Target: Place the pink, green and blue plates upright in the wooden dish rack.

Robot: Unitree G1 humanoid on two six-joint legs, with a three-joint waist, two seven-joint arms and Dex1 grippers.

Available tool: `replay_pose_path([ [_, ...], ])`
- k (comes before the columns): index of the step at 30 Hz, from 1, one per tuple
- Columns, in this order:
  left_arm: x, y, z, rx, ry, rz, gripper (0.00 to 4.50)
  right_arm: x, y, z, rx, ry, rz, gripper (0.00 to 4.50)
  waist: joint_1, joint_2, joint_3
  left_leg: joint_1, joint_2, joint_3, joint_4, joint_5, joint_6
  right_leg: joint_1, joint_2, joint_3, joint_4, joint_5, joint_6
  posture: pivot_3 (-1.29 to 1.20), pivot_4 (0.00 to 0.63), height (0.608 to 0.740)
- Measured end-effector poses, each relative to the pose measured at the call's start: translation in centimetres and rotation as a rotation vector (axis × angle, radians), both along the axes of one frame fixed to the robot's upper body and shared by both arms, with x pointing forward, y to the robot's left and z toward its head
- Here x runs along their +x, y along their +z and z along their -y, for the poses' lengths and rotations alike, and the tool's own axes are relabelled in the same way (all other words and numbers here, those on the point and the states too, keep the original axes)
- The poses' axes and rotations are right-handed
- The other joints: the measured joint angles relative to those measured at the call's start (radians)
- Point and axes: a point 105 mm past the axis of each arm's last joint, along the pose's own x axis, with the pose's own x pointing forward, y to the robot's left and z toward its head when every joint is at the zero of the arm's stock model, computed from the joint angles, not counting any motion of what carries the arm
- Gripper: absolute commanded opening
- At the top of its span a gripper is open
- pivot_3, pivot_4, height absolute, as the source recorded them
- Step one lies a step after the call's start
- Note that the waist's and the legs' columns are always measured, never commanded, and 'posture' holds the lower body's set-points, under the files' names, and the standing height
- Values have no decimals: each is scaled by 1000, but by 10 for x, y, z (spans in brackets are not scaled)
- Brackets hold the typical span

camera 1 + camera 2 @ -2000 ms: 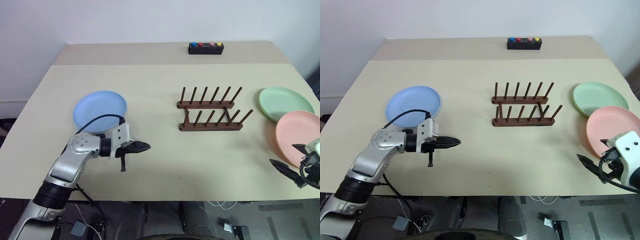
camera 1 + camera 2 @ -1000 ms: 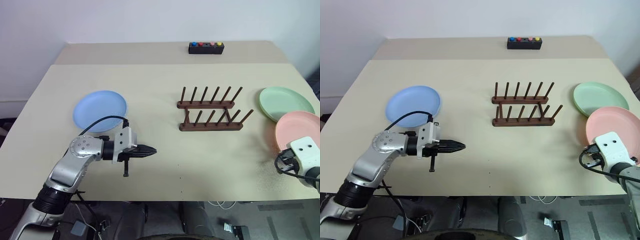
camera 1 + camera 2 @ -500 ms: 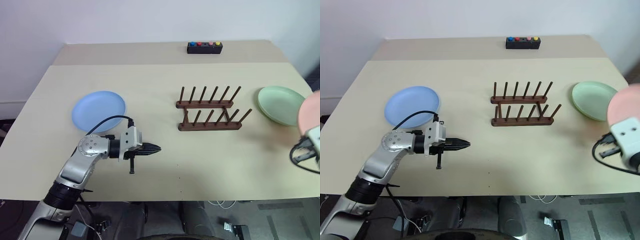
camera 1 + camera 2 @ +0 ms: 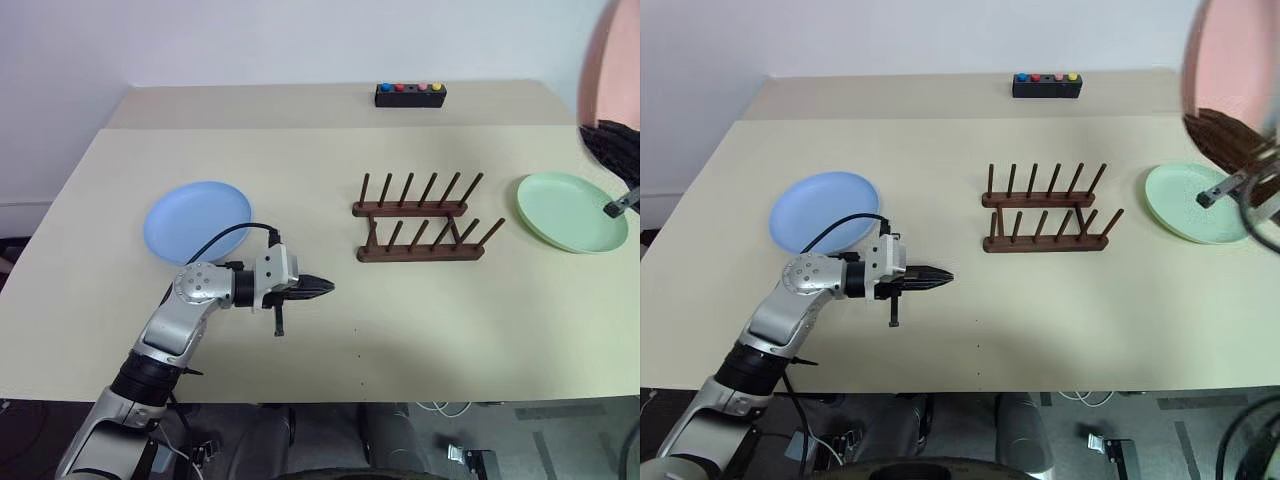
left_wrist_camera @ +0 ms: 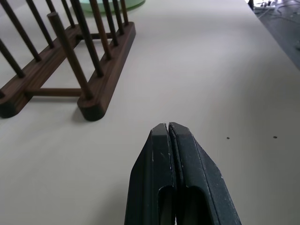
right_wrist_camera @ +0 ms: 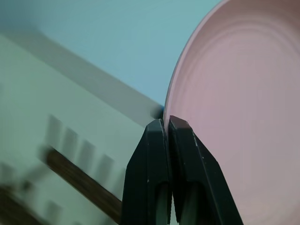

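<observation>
Rack: wooden dish rack point(image 4: 423, 221) stands on the beige table point(image 4: 330, 150), two dark rails with slanted pegs, every slot free.
Pink plate: pink plate point(image 4: 1228, 62) is up in the air, well to the right of the rack and above the table, held on edge; the right wrist view shows its rim point(image 6: 220, 89) rising past the fingertips.
Right gripper: right gripper point(image 6: 165, 123) has its jaws pinching the pink plate's rim, black fingers point(image 4: 1230, 137) dark against the plate's lower edge.
Green plate: green plate point(image 4: 570, 211) lies flat on the table just right of the rack, apart from it.
Blue plate: blue plate point(image 4: 197, 220) lies flat on the table well to the left of the rack.
Left gripper: left gripper point(image 4: 328, 287) hovers low over the table, left of the rack and nearer the front edge than the rack, pointing toward the rack; jaws pressed together with nothing between them, as the left wrist view point(image 5: 168, 127) shows.
Button box: black box with coloured buttons point(image 4: 410, 94) sits behind the rack near the table's far edge.
</observation>
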Motion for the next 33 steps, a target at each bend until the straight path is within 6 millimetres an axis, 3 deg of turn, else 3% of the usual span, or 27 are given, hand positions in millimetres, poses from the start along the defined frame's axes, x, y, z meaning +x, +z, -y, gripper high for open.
replay_pose_path([
  [9,4,4,-16,-7,108,43,0,-2,-13,-29,217,343,-165,55,1,0,0,0,0,0,0,0,0,-1,0,0,0,0,0,0,150,740],
  [21,-2,5,-27,13,184,54,0,13,-20,-22,373,518,-255,55,1,1,0,-1,0,0,0,0,0,-2,0,0,0,0,0,0,150,740],
  [33,-2,5,-29,20,200,49,0,20,-30,-11,417,527,-302,55,1,1,0,-2,0,0,0,0,0,-3,0,0,1,0,0,0,150,740],
])
